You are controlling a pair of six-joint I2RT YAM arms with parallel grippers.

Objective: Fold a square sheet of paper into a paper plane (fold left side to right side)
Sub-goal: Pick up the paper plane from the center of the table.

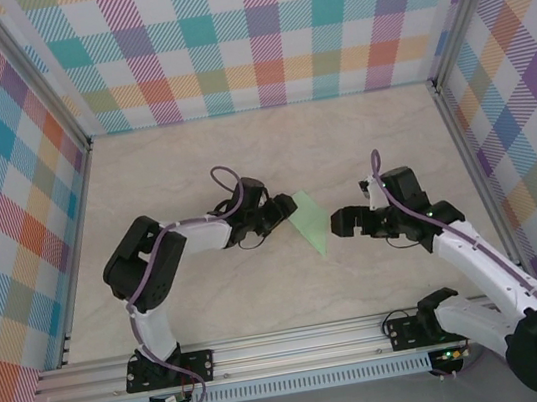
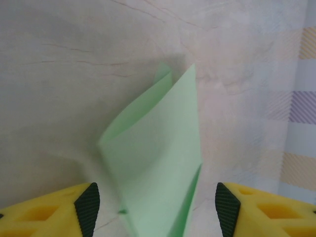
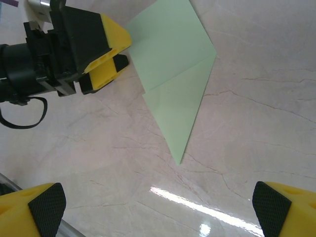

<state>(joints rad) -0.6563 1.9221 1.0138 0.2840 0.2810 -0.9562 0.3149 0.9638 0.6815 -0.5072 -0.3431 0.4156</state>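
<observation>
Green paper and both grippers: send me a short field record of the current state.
Pale green folded paper sheet: creased, tapering to a point, on the pale marble-look tabletop
Left gripper: jaws apart, the paper's edge between them
Right gripper: open, empty, apart from the paper

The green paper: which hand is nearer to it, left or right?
Left. The left hand, open, straddles one edge of the paper; the right hand, also open, is just beyond the opposite edge, not touching.
</observation>
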